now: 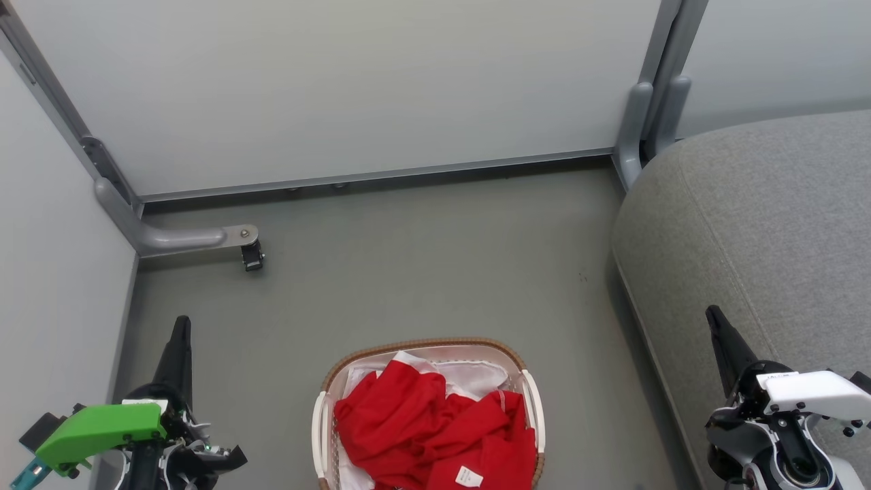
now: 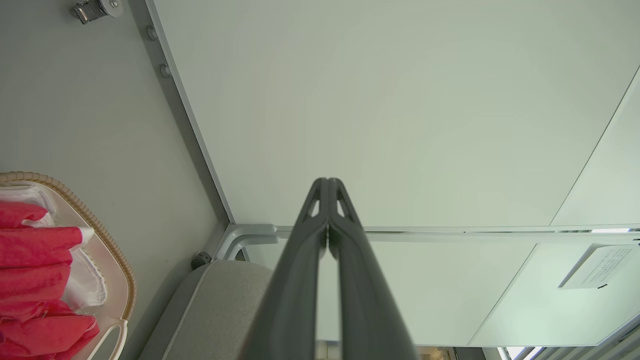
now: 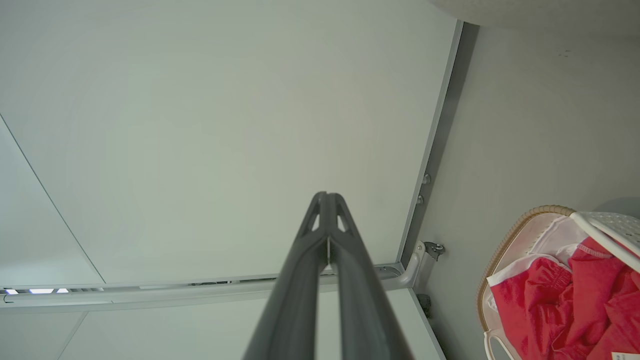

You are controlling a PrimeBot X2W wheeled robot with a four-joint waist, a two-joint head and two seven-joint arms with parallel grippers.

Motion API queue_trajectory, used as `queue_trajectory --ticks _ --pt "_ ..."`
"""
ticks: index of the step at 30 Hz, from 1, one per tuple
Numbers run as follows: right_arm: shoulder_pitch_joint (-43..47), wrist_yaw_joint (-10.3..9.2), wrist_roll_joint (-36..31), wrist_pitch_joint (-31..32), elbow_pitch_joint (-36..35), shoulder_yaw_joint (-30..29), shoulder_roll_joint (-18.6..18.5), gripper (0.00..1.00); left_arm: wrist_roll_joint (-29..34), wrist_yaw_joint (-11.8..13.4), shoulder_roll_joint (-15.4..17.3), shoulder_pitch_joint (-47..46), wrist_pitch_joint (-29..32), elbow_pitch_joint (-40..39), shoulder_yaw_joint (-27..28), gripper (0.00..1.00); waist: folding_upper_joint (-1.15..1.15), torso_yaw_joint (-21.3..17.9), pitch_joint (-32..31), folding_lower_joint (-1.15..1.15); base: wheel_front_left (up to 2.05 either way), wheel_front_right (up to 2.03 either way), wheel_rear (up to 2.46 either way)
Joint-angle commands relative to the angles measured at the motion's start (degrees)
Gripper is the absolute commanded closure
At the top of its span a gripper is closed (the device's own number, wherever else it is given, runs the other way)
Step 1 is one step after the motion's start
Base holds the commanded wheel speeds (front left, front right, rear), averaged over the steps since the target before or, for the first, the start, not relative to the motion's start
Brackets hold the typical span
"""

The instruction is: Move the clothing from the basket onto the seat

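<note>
left gripper (image 1: 182,324) (closed) well left of basket (image 1: 422,343)

The head view looks steeply down at the floor (image 1: 422,272), with the basket (image 1: 422,342) close under its lower edge and the seat (image 1: 769,218) at right. The wrist views look from low down along the left gripper (image 2: 328,183) and the right gripper (image 3: 327,196) toward the partition wall (image 2: 400,100). Both catch the basket at one edge, and the left also catches the seat.

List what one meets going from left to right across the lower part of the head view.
left fingers → basket → right fingers
</note>
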Motion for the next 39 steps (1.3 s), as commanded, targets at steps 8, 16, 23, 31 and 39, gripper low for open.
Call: queue_trajectory --ticks 8,16,23,31,39 --pt "-0.2 -0.02 0.2 0.1 -0.2 -0.1 -0.3 1.00 0.3 -0.3 0.1 -0.7 0.1 0.0 0.0 1.00 0.00 0.0 0.0 0.00 0.00 0.00 0.00" --pt "-0.2 -0.02 0.2 0.1 -0.2 -0.1 -0.3 1.00 0.3 -0.3 0.1 -0.7 0.1 0.0 0.0 1.00 0.00 0.0 0.0 0.00 0.00 0.00 0.00" --pt "-0.2 -0.02 0.2 0.1 -0.2 -0.1 -0.3 1.00 0.3 -0.3 0.1 -0.7 0.1 0.0 0.0 1.00 0.00 0.0 0.0 0.00 0.00 0.00 0.00" --pt "-0.2 -0.02 0.2 0.1 -0.2 -0.1 -0.3 1.00 0.3 -0.3 0.1 -0.7 0.1 0.0 0.0 1.00 0.00 0.0 0.0 0.00 0.00 0.00 0.00" --pt "1.5 -0.02 -0.1 -0.3 1.8 0.4 0.6 0.00 0.1 0.0 -0.4 1.4 -0.4 1.8 -0.5 0.00 0.00 0.0 0.0 0.00 0.00 0.00 0.00"
